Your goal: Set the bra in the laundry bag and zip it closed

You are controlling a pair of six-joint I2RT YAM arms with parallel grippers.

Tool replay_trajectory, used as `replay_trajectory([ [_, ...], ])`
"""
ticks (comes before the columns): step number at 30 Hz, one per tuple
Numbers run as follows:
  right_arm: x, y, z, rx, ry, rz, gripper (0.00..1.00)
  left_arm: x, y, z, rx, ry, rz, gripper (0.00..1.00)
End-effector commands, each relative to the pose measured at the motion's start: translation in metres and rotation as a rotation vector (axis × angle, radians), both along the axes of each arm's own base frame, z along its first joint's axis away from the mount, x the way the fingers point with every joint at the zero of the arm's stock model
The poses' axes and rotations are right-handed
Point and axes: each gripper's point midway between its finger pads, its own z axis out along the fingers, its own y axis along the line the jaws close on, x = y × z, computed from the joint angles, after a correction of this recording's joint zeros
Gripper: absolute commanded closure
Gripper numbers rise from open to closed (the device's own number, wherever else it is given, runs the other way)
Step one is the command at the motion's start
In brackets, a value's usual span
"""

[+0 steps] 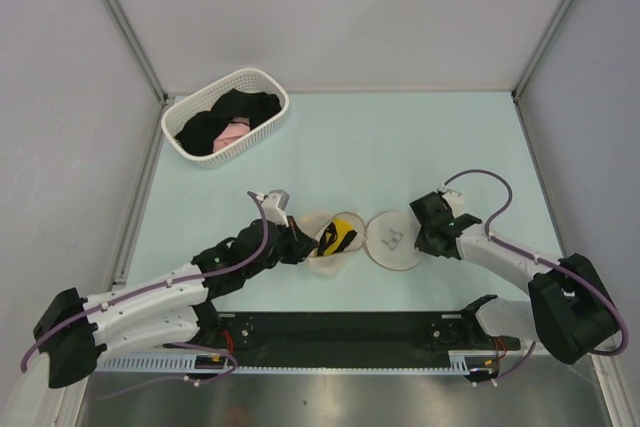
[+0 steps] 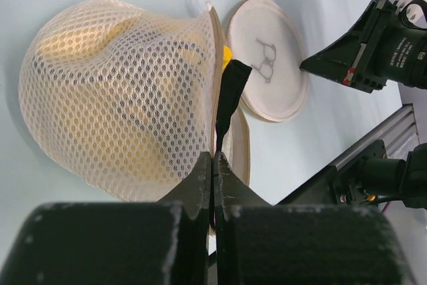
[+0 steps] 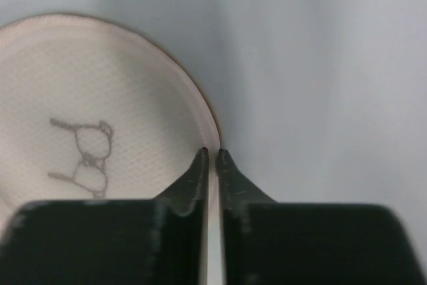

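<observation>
The laundry bag lies open in two halves at the table's middle. Its left mesh dome [image 1: 322, 265] [image 2: 100, 118] holds the yellow bra [image 1: 340, 236] [image 2: 60, 45], which shows through the mesh. The right half [image 1: 393, 241] [image 2: 267, 58] [image 3: 87, 98] lies flat, with its dark bra icon facing up. My left gripper [image 1: 308, 244] [image 2: 215, 155] is shut on the bra's black strap [image 2: 230, 95], which runs along the dome's rim. At the flat half's right edge, my right gripper [image 1: 424, 238] [image 3: 211, 151] is shut on the cream rim [image 3: 208, 125].
A white slotted basket [image 1: 268, 82] with black and pink garments stands at the back left. A black rail [image 1: 340, 332] runs along the near edge between the arm bases. Grey walls and metal posts enclose the table on three sides.
</observation>
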Motion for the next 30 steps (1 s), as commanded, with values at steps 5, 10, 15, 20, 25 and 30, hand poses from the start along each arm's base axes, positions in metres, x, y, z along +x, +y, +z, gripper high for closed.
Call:
replay_trajectory([
  [5, 0.003, -0.006, 0.051, -0.047, -0.107, 0.027, 1.00, 0.012, -0.001, 0.028, 0.070, -0.074, -0.020, 0.93],
  [10, -0.011, 0.008, 0.093, -0.035, -0.114, 0.132, 1.00, 0.019, -0.003, 0.055, 0.137, -0.190, -0.080, 0.38],
  [15, -0.022, 0.026, 0.115, 0.001, -0.099, 0.188, 1.00, 0.019, -0.020, 0.116, 0.157, -0.429, -0.173, 0.33],
  [20, -0.026, 0.051, 0.138, 0.101, -0.114, 0.237, 1.00, -0.024, -0.080, 0.143, 0.074, -0.675, -0.363, 0.23],
  [25, -0.031, 0.069, 0.152, 0.215, -0.119, 0.256, 1.00, -0.038, -0.132, 0.119, 0.152, -0.737, -0.466, 0.24],
  [30, -0.033, 0.079, 0.170, 0.293, -0.150, 0.259, 1.00, -0.037, -0.165, 0.085, 0.218, -0.735, -0.500, 0.23],
])
